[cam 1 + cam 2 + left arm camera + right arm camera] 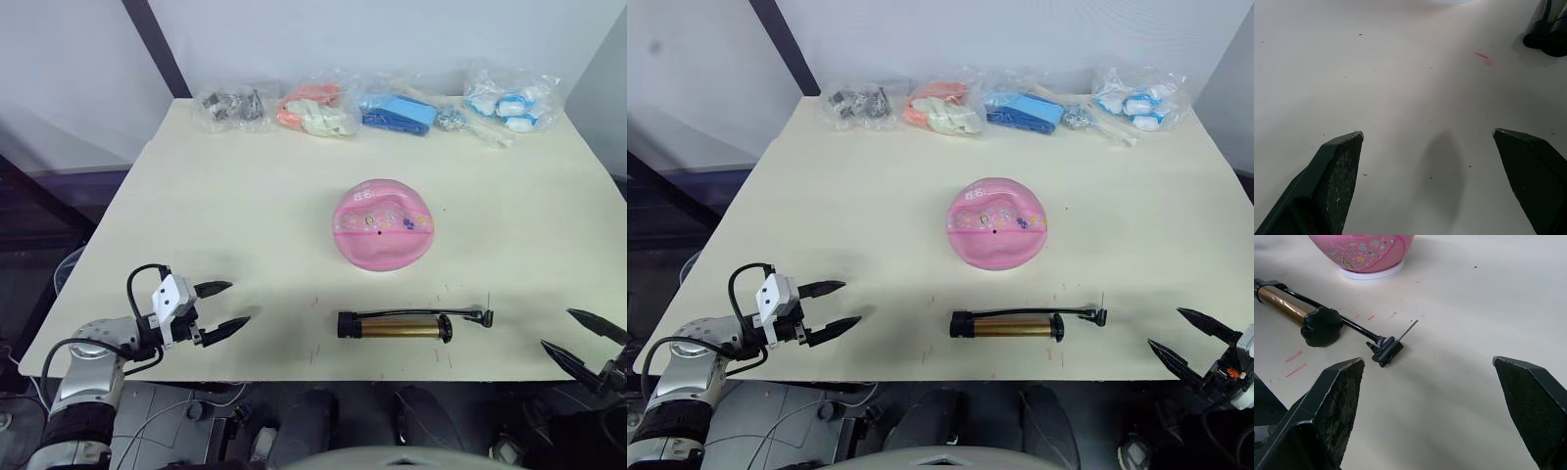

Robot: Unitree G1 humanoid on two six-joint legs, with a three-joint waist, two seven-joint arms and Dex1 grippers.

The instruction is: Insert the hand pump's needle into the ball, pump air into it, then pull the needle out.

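The pink ball (pixel 382 223), dented and bowl-like, sits on a white ring (pixel 1371 274) at the middle of the table, its black valve hole facing me. The gold-bronze hand pump (pixel 395 325) lies flat near the front edge, in front of the ball. Its thin black hose runs rightward to a small black fitting (pixel 1385 351), and the needle (pixel 1408 330) sticks out of that fitting. My left gripper (pixel 240 304) hovers open over the front left of the table, well left of the pump. My right gripper (pixel 555 328) is open at the front right, just right of the needle, holding nothing.
Several clear plastic bags (pixel 318 108) of small items line the back edge of the cream table (pixel 225 215). A dark pole (pixel 157 44) leans behind the back left corner. Faint red marks (pixel 1295 363) show on the tabletop near the pump.
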